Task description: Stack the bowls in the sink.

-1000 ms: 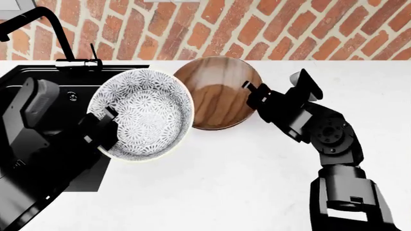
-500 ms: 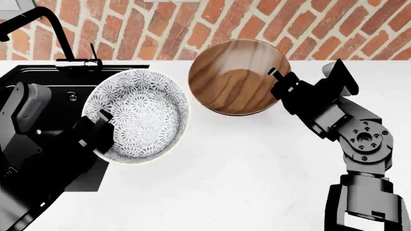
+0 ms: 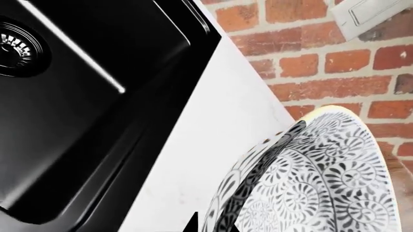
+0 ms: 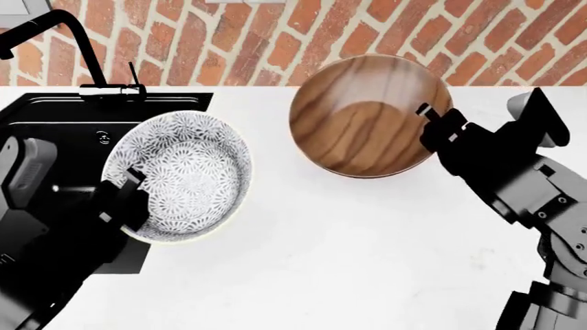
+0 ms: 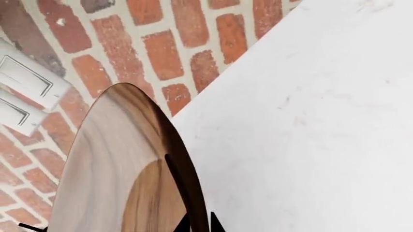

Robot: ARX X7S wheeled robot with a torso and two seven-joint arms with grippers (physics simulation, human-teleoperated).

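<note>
The white bowl with grey floral pattern hangs tilted over the right edge of the black sink, its rim pinched by my left gripper. In the left wrist view the same white bowl fills the near corner, with the left gripper shut on its rim and the sink beyond. The brown wood-grain bowl is held up, tilted, above the counter by my right gripper. In the right wrist view the brown bowl stands on edge, the right gripper shut on its rim.
A tall black faucet rises behind the sink. The round metal drain lies in the sink floor. A white counter spreads to the right, backed by a brick wall with a white switch plate.
The left arm has carried the white bowl leftward, further over the sink. The right arm has lifted the brown bowl up and to the right.
</note>
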